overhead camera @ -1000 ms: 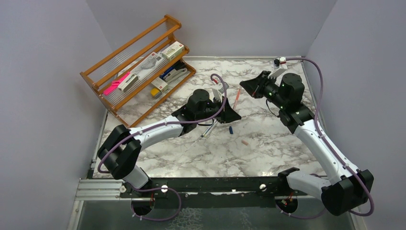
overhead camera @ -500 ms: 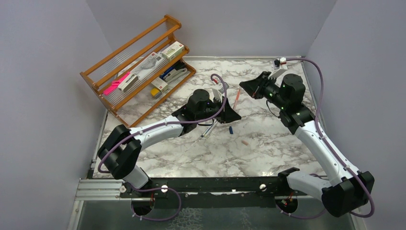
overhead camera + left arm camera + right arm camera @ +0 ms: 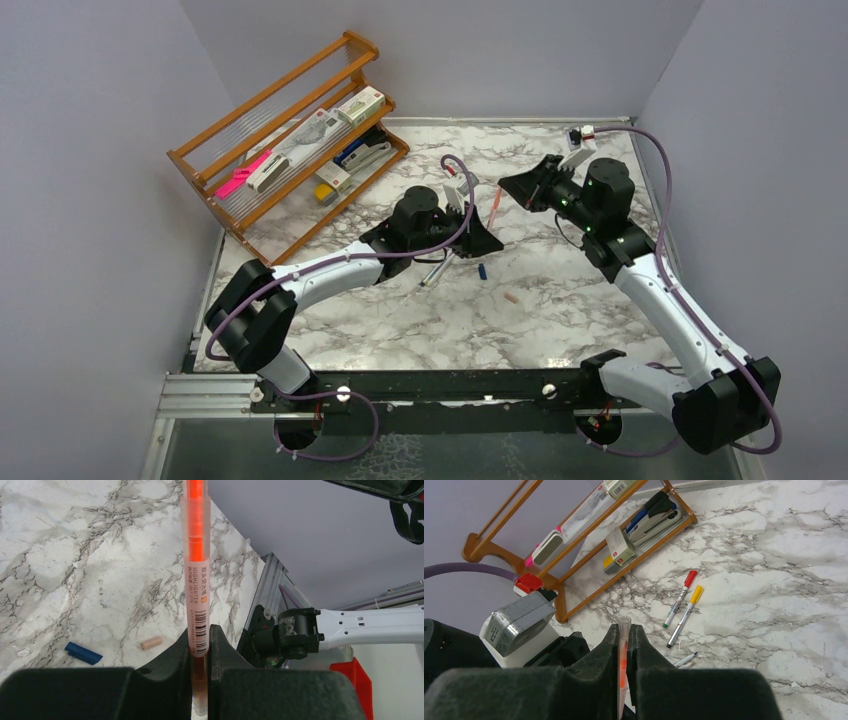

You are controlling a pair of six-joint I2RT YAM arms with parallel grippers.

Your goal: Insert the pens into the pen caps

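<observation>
**Left gripper (image 3: pixel 487 233), right gripper (image 3: pixel 506 185) both clamped orange pen (image 3: pixel 495 207)**

Overhead, the pen bridged both grippers above the table (image 3: pixel 560 320). Left wrist: barrel squeezed upright; blue cap (image 3: pixel 83 652) and pink cap (image 3: pixel 151 642) lay on the table. Right wrist: clear end pinched.

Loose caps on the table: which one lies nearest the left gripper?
The dark blue cap, right beside the left gripper holding the orange highlighter; the pale pink cap lies farther out.

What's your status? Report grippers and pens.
Left gripper shut on orange pen. Right gripper shut on its far end. Blue cap and pink cap loose on table, clear of both grippers.
</observation>
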